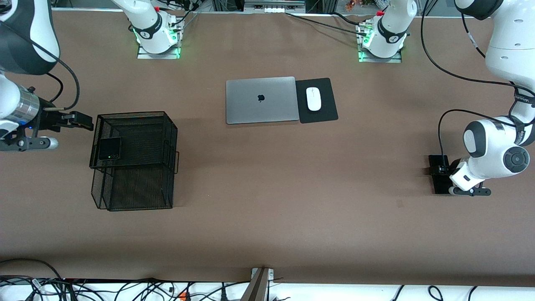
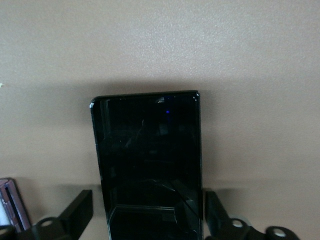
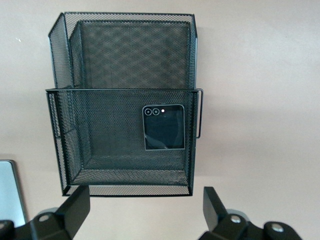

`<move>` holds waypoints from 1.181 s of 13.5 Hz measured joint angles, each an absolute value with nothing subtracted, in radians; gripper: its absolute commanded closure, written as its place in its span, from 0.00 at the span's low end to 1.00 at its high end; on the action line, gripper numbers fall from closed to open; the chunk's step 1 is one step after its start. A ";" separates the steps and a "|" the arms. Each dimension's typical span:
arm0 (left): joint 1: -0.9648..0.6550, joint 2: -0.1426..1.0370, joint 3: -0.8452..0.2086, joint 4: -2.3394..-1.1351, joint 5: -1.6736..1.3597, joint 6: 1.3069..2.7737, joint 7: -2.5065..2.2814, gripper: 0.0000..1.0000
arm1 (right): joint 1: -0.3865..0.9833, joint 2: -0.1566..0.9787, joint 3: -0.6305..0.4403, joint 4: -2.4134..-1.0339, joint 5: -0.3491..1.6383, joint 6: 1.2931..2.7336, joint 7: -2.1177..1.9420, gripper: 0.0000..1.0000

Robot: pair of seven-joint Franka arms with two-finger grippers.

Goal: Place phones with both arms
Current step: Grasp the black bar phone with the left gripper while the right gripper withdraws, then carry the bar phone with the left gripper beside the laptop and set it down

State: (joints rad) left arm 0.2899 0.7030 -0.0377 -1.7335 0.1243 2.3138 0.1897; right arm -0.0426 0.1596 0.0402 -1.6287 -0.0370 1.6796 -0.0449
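The long slim black slab phone lies flat on the table at the left arm's end. My left gripper is low over it, open, with one finger on each side of the phone and small gaps between. A lilac edge, perhaps the lilac-white flip phone, shows beside it; in the front view it is hidden. The small black folded flip phone lies in the upper tier of a black mesh basket, also in the right wrist view. My right gripper is open and empty beside the basket.
A closed grey laptop lies mid-table near the arms' bases, with a white mouse on a black pad beside it. The laptop's corner shows in the right wrist view. The basket's lower tier juts toward the front camera.
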 measured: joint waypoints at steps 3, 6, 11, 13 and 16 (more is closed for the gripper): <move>0.290 0.703 -0.040 -1.728 0.124 2.313 0.210 0.70 | -0.073 0.142 0.090 -1.615 -0.037 1.679 0.000 0.00; 0.291 0.690 -0.057 -1.711 0.124 2.291 0.218 0.74 | -0.077 0.140 0.096 -1.593 -0.037 1.679 0.005 0.00; 0.290 0.553 -0.191 -1.633 0.123 2.042 0.215 0.78 | -0.084 0.140 0.095 -1.582 -0.037 1.679 0.006 0.00; 0.281 0.526 -0.274 -1.557 0.122 1.906 0.165 0.78 | -0.081 0.140 0.084 -1.582 -0.037 1.679 0.006 0.00; 0.214 0.522 -0.382 -1.514 0.119 1.859 0.023 0.78 | -0.072 0.140 0.058 -1.581 -0.037 1.679 0.006 0.00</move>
